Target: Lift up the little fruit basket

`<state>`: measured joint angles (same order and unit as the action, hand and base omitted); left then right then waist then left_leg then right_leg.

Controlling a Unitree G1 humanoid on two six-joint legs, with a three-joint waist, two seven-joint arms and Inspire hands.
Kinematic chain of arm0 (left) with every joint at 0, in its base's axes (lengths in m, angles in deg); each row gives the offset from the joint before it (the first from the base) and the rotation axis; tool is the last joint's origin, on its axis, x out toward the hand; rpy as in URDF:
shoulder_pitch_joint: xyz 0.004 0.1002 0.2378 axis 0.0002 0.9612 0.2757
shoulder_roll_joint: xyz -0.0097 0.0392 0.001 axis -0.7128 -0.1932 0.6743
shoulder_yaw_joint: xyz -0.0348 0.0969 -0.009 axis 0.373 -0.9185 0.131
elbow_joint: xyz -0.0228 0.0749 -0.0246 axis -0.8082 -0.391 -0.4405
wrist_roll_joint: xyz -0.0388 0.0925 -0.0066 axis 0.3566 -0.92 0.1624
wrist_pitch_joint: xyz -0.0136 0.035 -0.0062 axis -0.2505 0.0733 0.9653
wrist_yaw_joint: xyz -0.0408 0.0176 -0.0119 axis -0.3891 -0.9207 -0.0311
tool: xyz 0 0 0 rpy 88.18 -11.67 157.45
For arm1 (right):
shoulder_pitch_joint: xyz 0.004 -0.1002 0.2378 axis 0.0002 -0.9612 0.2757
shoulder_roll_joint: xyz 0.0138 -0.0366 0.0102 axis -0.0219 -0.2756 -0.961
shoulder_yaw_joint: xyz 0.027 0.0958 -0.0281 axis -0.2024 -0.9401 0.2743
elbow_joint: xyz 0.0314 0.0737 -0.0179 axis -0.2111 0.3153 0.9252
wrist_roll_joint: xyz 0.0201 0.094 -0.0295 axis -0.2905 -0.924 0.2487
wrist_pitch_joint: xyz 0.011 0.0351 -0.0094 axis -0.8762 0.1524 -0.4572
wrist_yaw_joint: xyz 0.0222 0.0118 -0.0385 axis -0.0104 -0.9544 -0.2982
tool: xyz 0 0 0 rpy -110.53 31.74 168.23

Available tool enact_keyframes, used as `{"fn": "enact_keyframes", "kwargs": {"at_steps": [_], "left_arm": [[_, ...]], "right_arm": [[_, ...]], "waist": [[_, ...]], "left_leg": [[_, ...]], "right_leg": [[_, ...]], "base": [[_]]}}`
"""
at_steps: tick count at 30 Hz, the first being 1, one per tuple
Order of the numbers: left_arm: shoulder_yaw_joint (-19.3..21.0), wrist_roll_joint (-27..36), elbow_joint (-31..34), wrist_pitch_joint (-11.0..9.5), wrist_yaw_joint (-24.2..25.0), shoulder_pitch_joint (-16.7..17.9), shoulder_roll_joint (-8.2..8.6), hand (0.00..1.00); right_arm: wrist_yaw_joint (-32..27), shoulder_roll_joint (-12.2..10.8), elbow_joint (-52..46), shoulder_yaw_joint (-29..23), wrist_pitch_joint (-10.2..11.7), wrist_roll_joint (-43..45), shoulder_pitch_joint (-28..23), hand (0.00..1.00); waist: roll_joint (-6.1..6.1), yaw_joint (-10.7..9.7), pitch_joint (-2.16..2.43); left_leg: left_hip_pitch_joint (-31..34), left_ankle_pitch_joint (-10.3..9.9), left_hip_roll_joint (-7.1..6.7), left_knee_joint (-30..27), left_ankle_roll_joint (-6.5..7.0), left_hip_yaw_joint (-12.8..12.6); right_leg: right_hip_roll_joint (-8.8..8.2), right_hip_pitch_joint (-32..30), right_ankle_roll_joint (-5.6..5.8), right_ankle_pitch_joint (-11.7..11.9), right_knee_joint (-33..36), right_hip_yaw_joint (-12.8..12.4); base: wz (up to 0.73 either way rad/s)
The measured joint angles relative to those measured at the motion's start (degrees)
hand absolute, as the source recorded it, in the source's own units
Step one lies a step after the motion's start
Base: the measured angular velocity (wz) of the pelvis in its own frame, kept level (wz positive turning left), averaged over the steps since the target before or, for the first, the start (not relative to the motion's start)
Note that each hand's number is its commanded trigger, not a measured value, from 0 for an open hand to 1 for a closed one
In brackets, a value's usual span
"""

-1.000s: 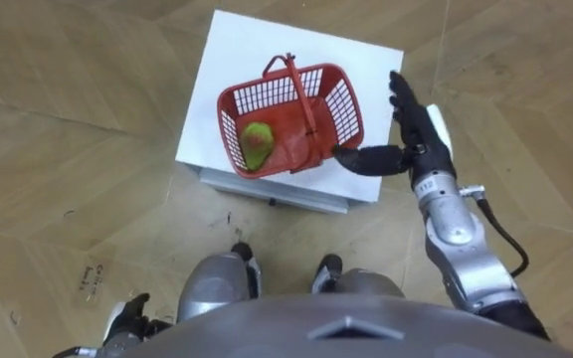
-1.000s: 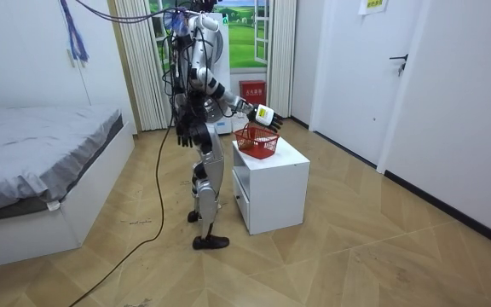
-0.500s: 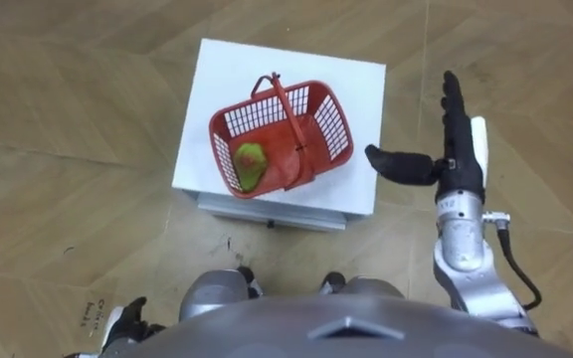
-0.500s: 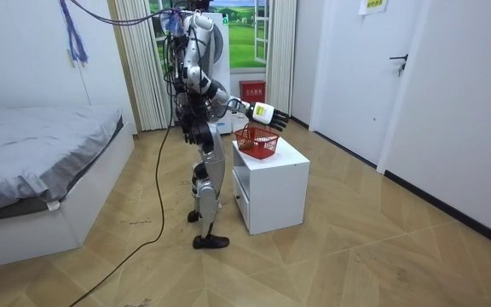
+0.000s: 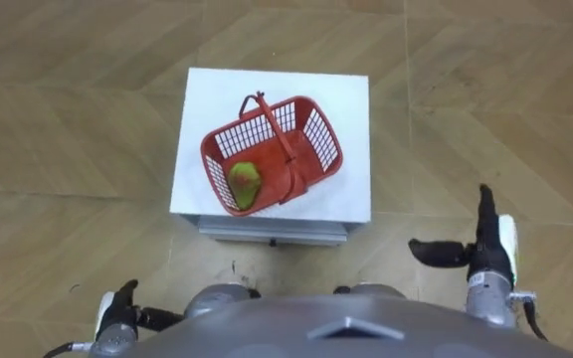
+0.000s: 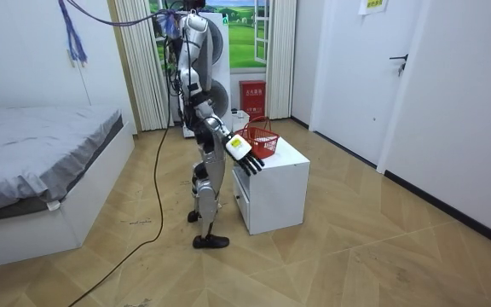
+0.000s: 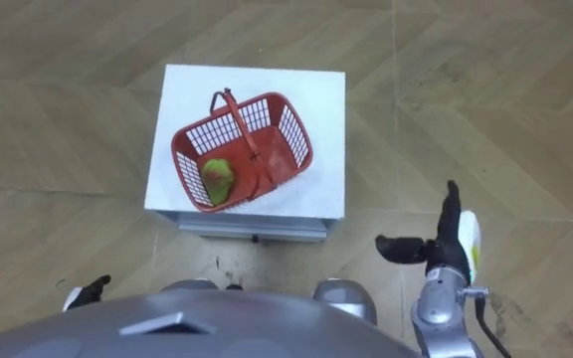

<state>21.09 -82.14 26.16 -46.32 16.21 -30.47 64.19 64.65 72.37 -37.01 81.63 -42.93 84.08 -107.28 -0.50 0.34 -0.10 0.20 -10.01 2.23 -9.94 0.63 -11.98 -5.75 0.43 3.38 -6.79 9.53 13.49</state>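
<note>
Left eye view: fruit basket (image 5: 272, 149) sits on the white tabletop (image 5: 351, 94), skewed to its edges, with the handle standing up across the middle. You can see one green fruit (image 5: 244, 183) lying in the basket's near-left end. Right hand (image 5: 485, 254) hangs over the wood floor (image 5: 68, 99), off the tabletop's near-right corner and well apart from the basket. Its fingers are straight, the thumb sticks out sideways to the left, and it holds nothing. Left hand (image 5: 117, 316) shows at the lower left edge, low beside the body; it is open.

Right eye view: same layout for you. Basket on the tabletop, fruit inside, right hand flat and empty over the floor at lower right. Left hand is a small dark shape at the lower left edge.

Room view: your robot stands upright at the side of the small white cabinet (image 6: 275, 192) that lies toward the room view's left, facing it. Basket rests on top. Right hand is by the cabinet's upper near corner, fingers straight. Bed (image 6: 32, 145) lies at the room view's left.
</note>
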Motion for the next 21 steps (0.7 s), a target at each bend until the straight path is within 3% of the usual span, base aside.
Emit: {"fn": "enact_keyframes", "kwargs": {"at_steps": [7, 12, 21], "left_arm": [[3.8, -5.0, -0.1, 2.4, 0.2, 0.1, 0.33, 0.0], [5.3, -7.8, -0.4, 5.8, 1.4, 1.8, 0.49, 0.0], [6.7, -9.3, -0.2, 9.1, 4.1, 2.0, 1.57, 0.0]], "right_arm": [[6.9, 0.2, 12.6, -2.4, -4.7, 0.3, 1.6, 0.0], [12.1, 0.1, 20.6, -3.9, -10.6, 2.9, 2.7, 0.0], [20.4, -0.9, 25.6, -4.5, -17.7, 4.6, 4.4, 0.0]], "waist": [[-0.26, -0.1, -0.02], [-1.38, -0.1, 0.33], [-1.62, -0.1, 0.07]], "left_leg": [[-2.6, -0.2, -0.79, 0.7, -0.08, 0.4], [-4.7, -0.5, -0.82, 1.6, -0.45, 0.4], [-7.1, -1.5, -0.7, 1.7, -0.57, 1.0]], "right_leg": [[-0.16, 2.2, 0.23, -0.8, -0.8, 0.3], [-0.15, 3.8, 0.28, -1.7, -0.8, 0.7], [0.05, 6.5, 0.6, -2.0, -0.8, 0.8]], "base": [[0.02], [0.0], [0.01]]}}
